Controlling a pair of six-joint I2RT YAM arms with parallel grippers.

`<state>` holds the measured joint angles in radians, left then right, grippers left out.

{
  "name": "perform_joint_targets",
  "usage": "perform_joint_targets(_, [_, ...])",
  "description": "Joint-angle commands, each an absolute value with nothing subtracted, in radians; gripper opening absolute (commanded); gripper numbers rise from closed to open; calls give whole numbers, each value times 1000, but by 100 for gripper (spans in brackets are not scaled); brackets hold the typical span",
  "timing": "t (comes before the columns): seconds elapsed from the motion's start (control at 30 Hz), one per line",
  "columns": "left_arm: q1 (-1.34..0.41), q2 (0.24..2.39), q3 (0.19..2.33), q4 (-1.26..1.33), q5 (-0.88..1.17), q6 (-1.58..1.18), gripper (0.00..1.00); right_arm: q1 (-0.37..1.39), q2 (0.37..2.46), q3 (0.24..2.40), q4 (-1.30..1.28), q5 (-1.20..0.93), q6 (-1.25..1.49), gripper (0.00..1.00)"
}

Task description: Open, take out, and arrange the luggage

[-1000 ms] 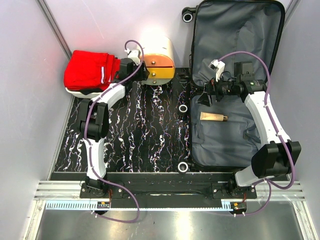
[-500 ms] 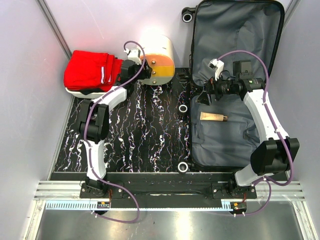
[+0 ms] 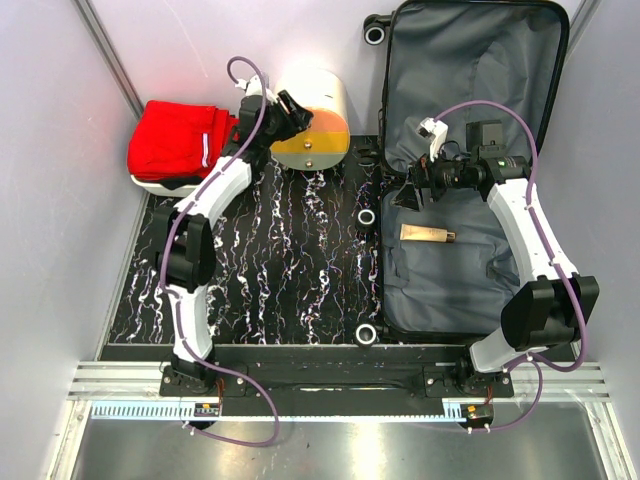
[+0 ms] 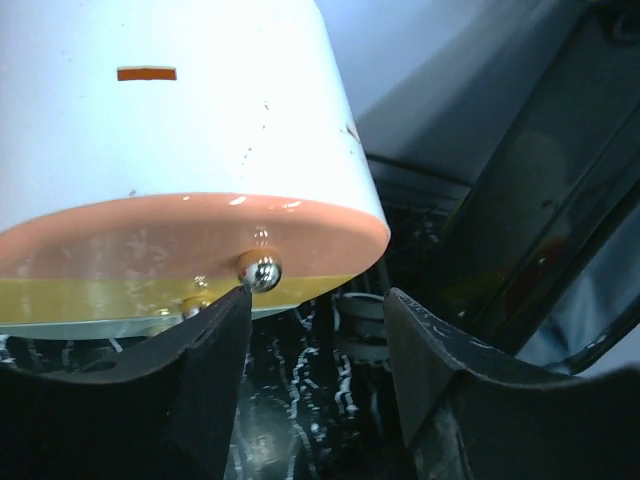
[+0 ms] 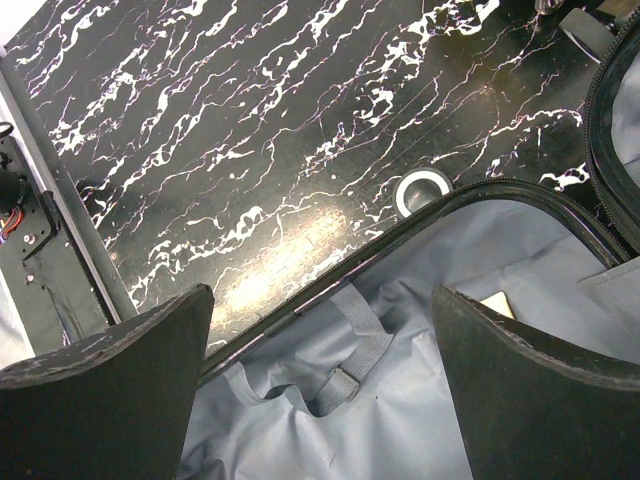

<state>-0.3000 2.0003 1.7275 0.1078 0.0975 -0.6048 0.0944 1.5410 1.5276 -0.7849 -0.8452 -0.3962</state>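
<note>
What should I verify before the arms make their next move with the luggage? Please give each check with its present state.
1. The luggage is open, lid laid back: ok.
2. The right gripper is open and empty, over the grey lining: ok.
3. The luggage is emptied: not ok; a beige tube lies on the lining.
4. The left gripper is empty, jaws apart: ok.
5. The left gripper is clear of the cylindrical box: cannot tell; the box sits right at its fingertips.
6. The red clothing is set out at the far left: ok.
</note>
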Motion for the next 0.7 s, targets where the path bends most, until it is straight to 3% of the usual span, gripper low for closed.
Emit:
perform_joint_targets(0.0, [-288,2086,1862,-43,139,-863,59,97,1529,1562,-791,-824,-416,100])
perform_joint_targets(0.67, [-267,2163,1878,101,216,-1040,52,95,1557,1580,-793,-833,-394,100])
